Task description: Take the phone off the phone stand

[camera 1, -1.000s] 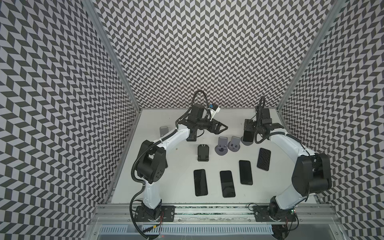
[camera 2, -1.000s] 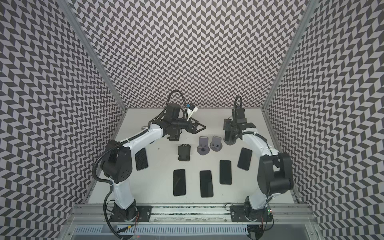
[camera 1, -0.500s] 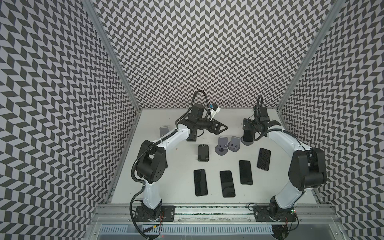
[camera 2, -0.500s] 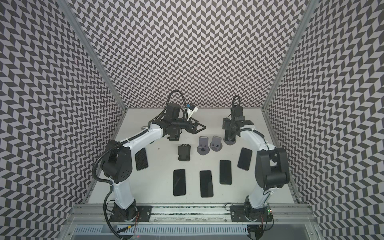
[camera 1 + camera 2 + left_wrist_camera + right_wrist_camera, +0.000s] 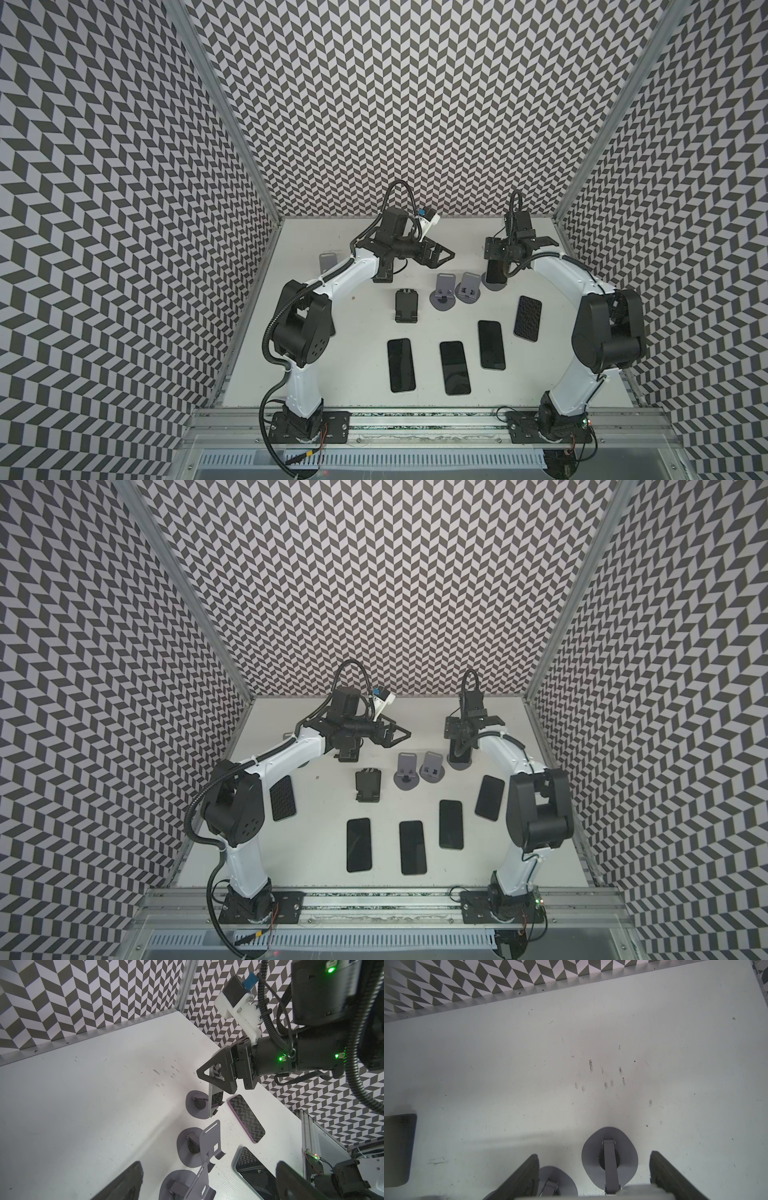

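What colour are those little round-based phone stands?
The stands are matte grey, clearest in the left wrist view.

White links [image 5: 357, 270], blk joints [image 5: 305, 328], ribbed cables [image 5: 360, 1091], blk left claw [image 5: 442, 255] & right claw [image 5: 216, 1081].

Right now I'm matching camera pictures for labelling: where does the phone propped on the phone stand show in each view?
In a top view: phone upright at the back right, right of two empty grey stands.
In a top view: phone in the same place.
Left wrist: mid-picture, seen nearly edge-on.
Right wrist: probably only the pale blurred strip at the bottom edge, between the dark fingers.
Shared landmark: its round grey stand base.
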You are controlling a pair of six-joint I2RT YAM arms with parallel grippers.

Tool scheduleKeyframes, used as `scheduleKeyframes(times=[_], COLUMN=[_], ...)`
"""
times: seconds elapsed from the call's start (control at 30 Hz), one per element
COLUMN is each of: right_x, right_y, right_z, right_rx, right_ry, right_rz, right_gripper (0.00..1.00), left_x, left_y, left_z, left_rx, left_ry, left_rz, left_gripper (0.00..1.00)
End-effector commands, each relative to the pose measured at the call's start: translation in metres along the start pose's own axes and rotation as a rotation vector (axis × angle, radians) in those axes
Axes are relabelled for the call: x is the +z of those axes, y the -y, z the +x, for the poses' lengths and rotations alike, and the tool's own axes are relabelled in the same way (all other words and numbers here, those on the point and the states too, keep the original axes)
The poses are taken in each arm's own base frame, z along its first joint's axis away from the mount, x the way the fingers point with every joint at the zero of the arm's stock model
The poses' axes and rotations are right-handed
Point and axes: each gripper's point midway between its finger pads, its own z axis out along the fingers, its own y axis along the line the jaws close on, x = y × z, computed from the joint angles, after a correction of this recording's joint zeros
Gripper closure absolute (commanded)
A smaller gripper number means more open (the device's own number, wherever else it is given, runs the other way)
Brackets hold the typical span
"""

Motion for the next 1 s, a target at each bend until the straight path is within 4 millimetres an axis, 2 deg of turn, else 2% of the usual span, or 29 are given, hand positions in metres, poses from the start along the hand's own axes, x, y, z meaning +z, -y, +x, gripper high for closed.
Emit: scheduleKeyframes(times=[0.0, 0.57, 0.97], right_x=[0.003, -0.004, -0.016], right_y=[0.003, 0.005, 0.005], right_z=[-0.006, -0.007, -0.018], right_rx=[0.009, 0.014, 0.008], right_ry=[0.015, 0.015, 0.047], right_rz=[0.015, 0.027, 0.031], right_gripper=[0.18, 0.23, 0.26], left_x=[0.001, 0.001, -0.001], left_y=[-0.004, -0.006, -0.006], left_z=[0.003, 0.002, -0.002], left_rx=[-0.002, -0.005, -0.001], left_ry=[-0.008, -0.005, 0.003], left_rz=[-0.001, -0.002, -0.011], left_gripper=[0.00, 0.00, 0.00])
